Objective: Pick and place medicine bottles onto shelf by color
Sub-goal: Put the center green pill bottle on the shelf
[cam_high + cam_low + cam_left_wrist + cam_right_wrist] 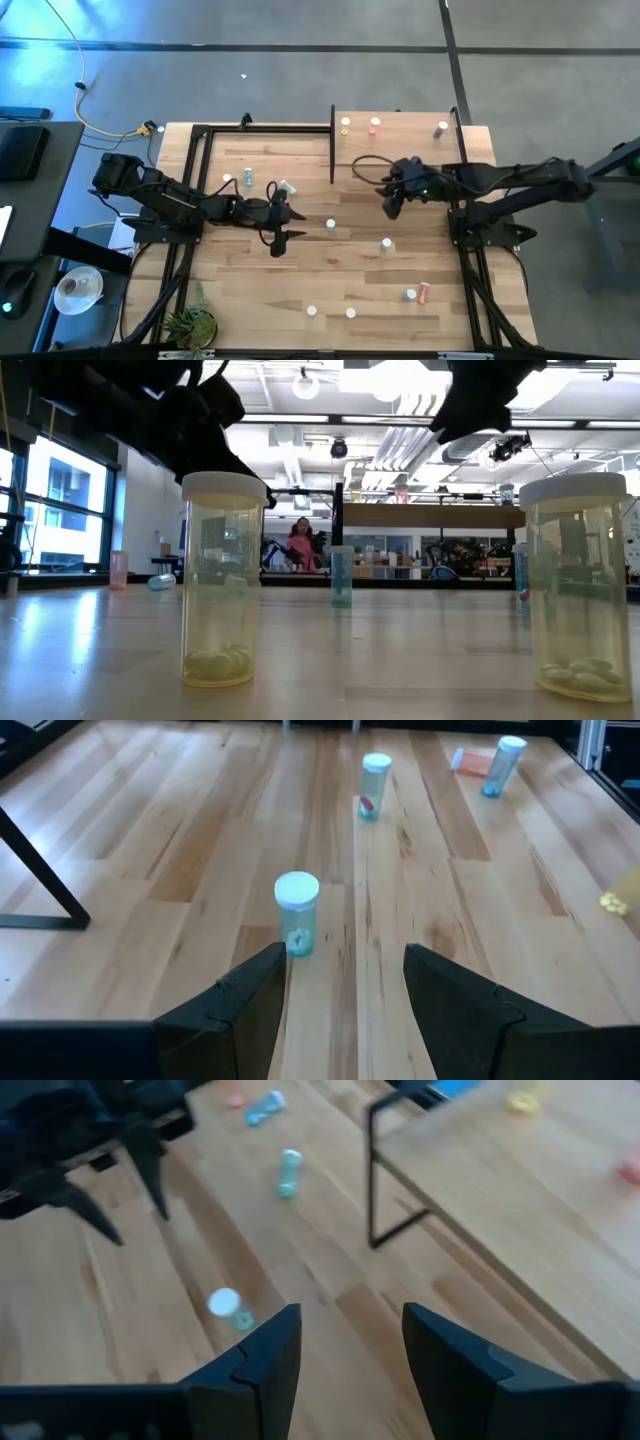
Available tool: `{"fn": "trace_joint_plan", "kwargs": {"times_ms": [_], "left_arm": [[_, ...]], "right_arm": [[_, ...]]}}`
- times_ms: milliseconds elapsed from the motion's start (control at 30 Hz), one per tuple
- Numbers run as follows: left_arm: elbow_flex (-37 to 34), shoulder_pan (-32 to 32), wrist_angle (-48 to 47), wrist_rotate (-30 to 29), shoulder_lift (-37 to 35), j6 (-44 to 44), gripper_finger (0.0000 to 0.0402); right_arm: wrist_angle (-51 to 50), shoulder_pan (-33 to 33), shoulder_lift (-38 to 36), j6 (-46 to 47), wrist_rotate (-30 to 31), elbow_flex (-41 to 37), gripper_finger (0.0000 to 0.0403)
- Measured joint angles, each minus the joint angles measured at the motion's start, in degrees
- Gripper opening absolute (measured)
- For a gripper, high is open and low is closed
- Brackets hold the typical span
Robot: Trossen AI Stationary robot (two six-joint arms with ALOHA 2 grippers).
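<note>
Teal bottle (297, 914) seen upright, long axis vertical, just ahead of left gripper (345, 982); fingers apart, nothing held. Right gripper (350, 1342) likewise parted, empty.

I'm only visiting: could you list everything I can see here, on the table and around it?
Table: one, striped pale wood, centre.
Shelf: one, pale panel on dark posts, far right of the table.
Bottles on shelf: three, yellow, pink, purplish, along its far edge.
Bottles on table: nine, white caps, scattered; three teal standing, one pink lying down.
Plant: one, green, near left corner.
Person: one, pink top, in the room behind.
Left tool: dark, open, empty, over the table's middle.
Right tool: dark, open, empty, by the shelf's near edge.
</note>
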Motion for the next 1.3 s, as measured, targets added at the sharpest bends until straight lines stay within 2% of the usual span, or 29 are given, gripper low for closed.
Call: {"fn": "trace_joint_plan", "kwargs": {"times_ms": [133, 500, 800, 967, 1300], "left_arm": [[-0.04, 0.02, 1.62, -0.11, 2.24, 0.00, 0.0195], [0.08, 1.85, 16.90, -1.37, 14.94, -0.02, 0.0195], [5.18, 3.76, 17.81, 2.00, 24.63, -1.53, 0.0195], [8.47, 3.85, 17.60, 1.58, 29.32, -1.72, 0.0195], [11.54, 4.11, 17.59, 0.88, 31.81, -2.54, 0.0195]], "right_arm": [[2.61, 1.79, 2.46, -1.45, 0.02, 0.01, 0.0167], [3.76, 4.69, 4.08, 0.65, 0.02, -0.01, 0.0167], [4.22, 4.96, 4.08, 0.29, 0.04, -0.01, 0.0167], [4.45, 4.96, 4.08, 0.29, 0.06, 0.01, 0.0167], [4.56, 4.94, 4.08, 0.12, 0.08, 0.01, 0.0167]]}}
